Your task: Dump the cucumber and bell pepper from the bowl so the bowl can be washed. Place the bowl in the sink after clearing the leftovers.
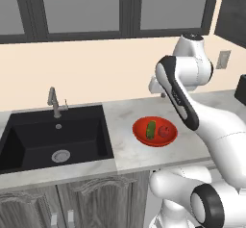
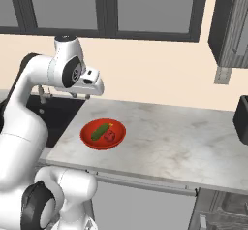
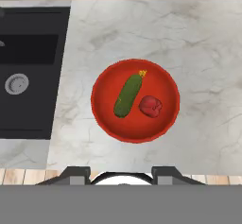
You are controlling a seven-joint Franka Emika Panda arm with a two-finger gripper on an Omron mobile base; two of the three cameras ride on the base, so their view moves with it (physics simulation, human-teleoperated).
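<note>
Right now the red bowl [image 3: 108, 119] sits on the marble tabletop [image 3: 198, 53], beside the black sink [image 1: 29, 140] and apart from it. Inside lie the cucumber [image 3: 128, 96] and the bell pepper [image 3: 151, 106], side by side, nearly touching. High above hangs the hand [image 3: 121, 171], its fingers [image 3: 75, 173] spread wide apart, holding nothing.
</note>
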